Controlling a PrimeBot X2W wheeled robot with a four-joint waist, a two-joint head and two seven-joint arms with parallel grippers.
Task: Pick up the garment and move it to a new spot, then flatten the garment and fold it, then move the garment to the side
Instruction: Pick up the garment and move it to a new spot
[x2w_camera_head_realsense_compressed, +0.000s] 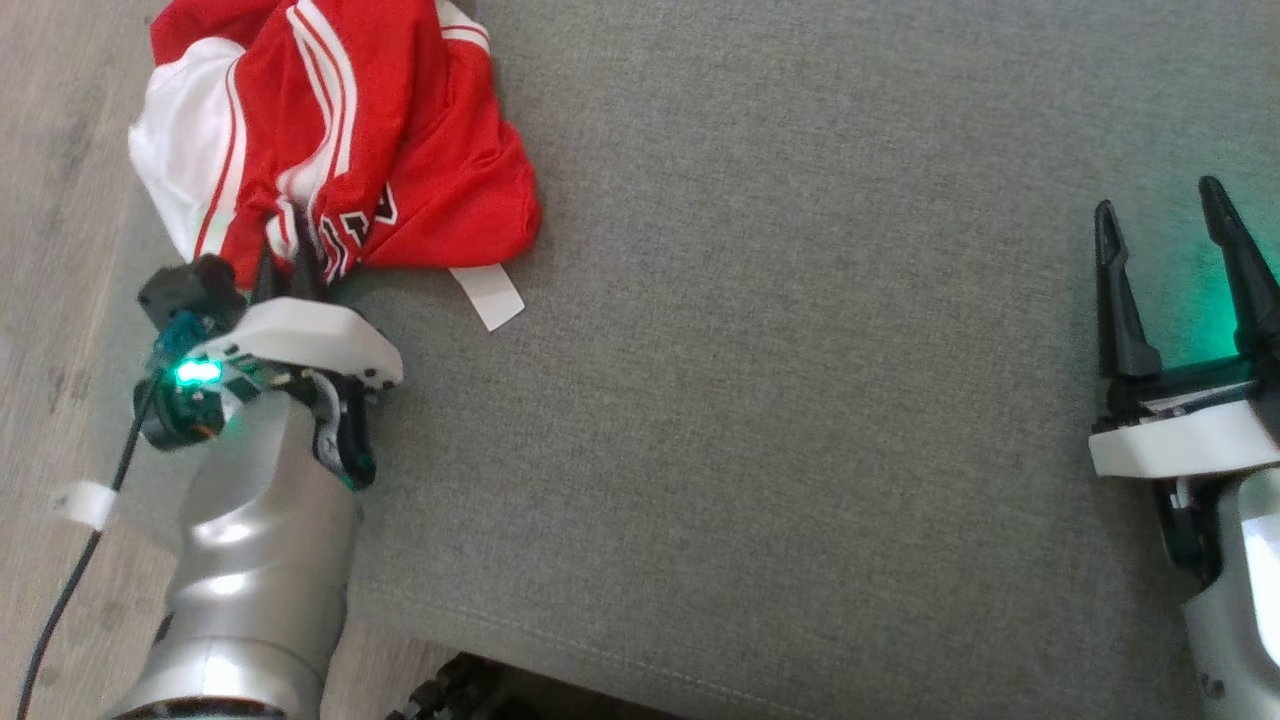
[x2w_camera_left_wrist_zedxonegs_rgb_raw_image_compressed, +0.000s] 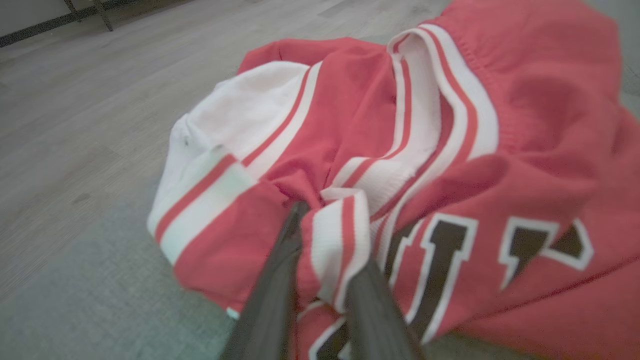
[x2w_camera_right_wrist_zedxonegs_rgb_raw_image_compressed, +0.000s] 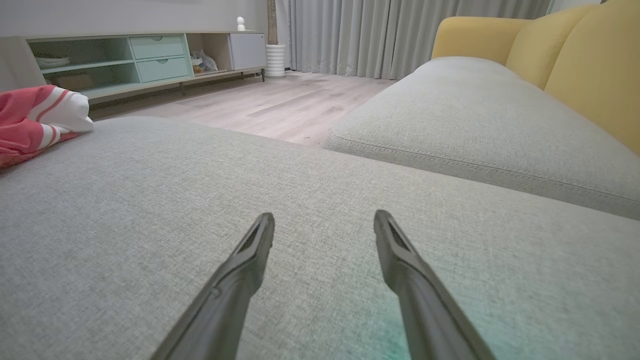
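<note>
A crumpled red garment (x2w_camera_head_realsense_compressed: 340, 130) with white stripes and dark letters lies bunched at the far left of the grey cushion (x2w_camera_head_realsense_compressed: 800, 400), partly over its left edge. My left gripper (x2w_camera_head_realsense_compressed: 285, 235) is shut on a striped fold of the garment (x2w_camera_left_wrist_zedxonegs_rgb_raw_image_compressed: 340, 150); its two dark fingers (x2w_camera_left_wrist_zedxonegs_rgb_raw_image_compressed: 272, 285) pinch red-and-white fabric between them. My right gripper (x2w_camera_head_realsense_compressed: 1160, 210) hovers open over bare cushion at the far right, nothing between its fingers (x2w_camera_right_wrist_zedxonegs_rgb_raw_image_compressed: 250, 260). The garment (x2w_camera_right_wrist_zedxonegs_rgb_raw_image_compressed: 35, 117) appears at the left edge of the right wrist view.
A white label (x2w_camera_head_realsense_compressed: 487, 295) sticks out from under the garment. Wooden floor (x2w_camera_head_realsense_compressed: 50, 300) lies left of the cushion. A second grey seat cushion (x2w_camera_right_wrist_zedxonegs_rgb_raw_image_compressed: 475, 125) with yellow backrest (x2w_camera_right_wrist_zedxonegs_rgb_raw_image_compressed: 590, 65) lies beyond. A mint-green cabinet (x2w_camera_right_wrist_zedxonegs_rgb_raw_image_compressed: 125, 55) and curtains (x2w_camera_right_wrist_zedxonegs_rgb_raw_image_compressed: 375, 35) stand far off.
</note>
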